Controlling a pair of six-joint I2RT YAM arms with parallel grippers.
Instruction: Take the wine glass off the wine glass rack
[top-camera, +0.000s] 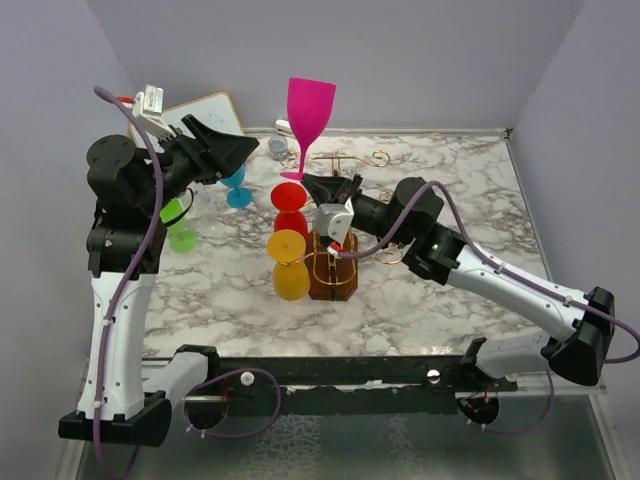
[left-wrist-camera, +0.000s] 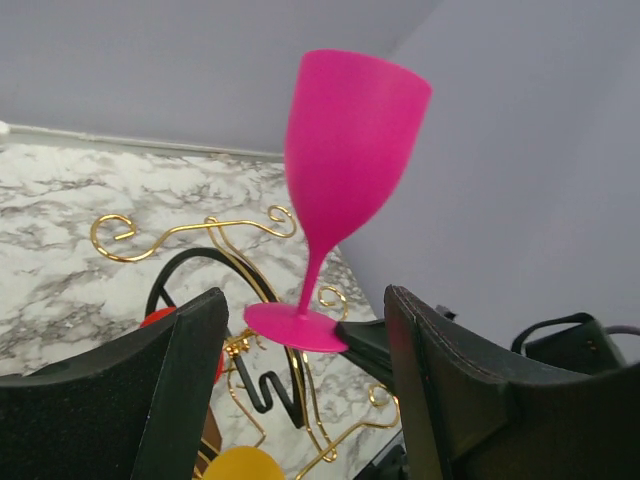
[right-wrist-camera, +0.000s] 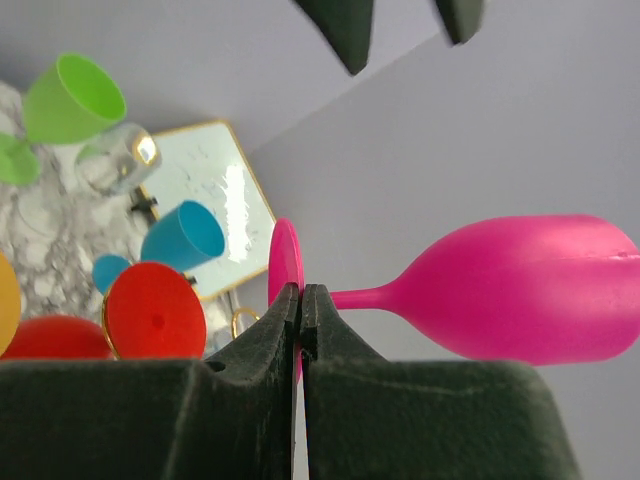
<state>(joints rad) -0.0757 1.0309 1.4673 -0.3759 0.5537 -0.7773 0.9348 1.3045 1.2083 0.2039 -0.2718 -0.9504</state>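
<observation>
above rack, right jaws pinch pink glass foot; left jaws wide; rack partly hidden.

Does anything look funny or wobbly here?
Yes. The pink glass is up in the air and seems to lean a bit. Only the edge of its foot is pinched between the right fingers. That thin grip looks wobbly.

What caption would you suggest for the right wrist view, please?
Right gripper pinching the pink wine glass by its foot, with a red glass, a blue glass and a green glass behind.
</observation>
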